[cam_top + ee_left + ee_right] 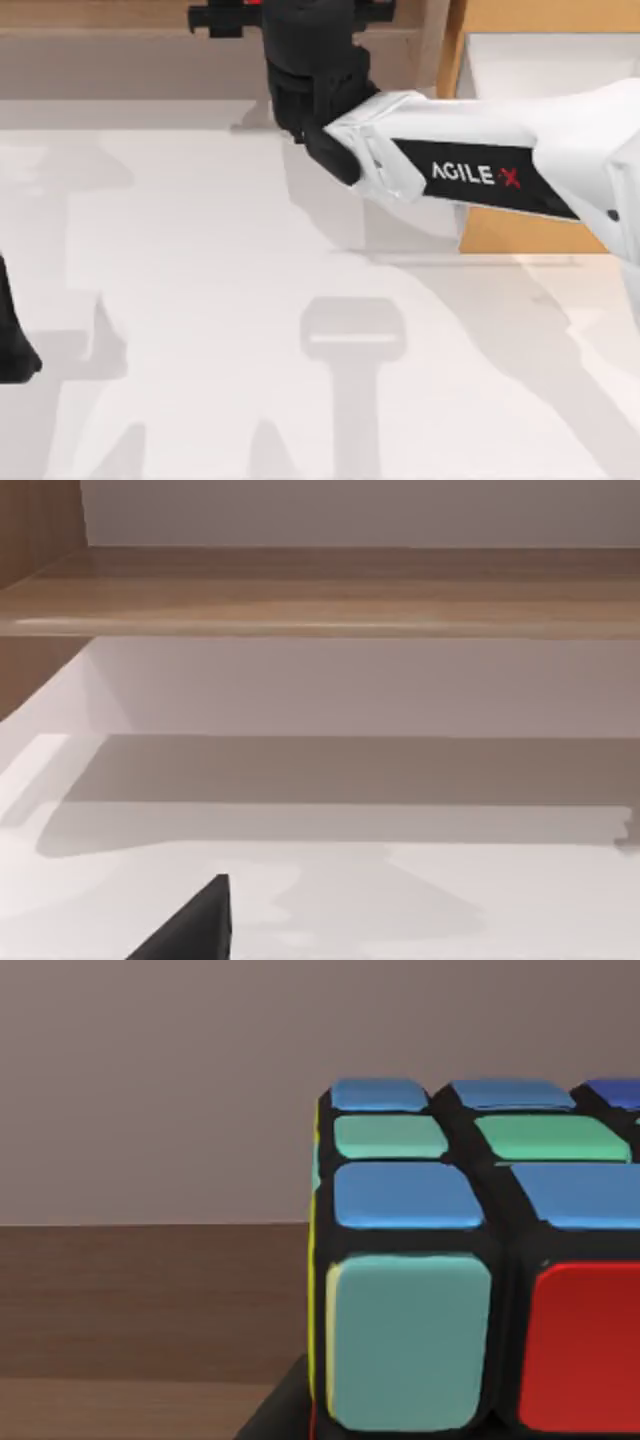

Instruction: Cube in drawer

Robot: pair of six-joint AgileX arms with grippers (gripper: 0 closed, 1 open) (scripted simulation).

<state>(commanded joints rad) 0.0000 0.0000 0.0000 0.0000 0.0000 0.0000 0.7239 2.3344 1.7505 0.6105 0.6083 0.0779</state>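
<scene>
Right arm is stretched across the bench (200, 300) to the far shelf (120, 60); right pincer (300, 20) is placed at the shelf, presumably to pick the cube. The cube (470, 1260) is seen close up from the right wrist, on the brown shelf board, a dark finger edge just below it. Grip can't be told: fingers hidden from above by the wrist. Drawer (500, 230) stands open at the right, white inside. Left pincer (15, 350) is parked at left edge, one dark finger (195, 925) over bare bench; its opening can't be told.
</scene>
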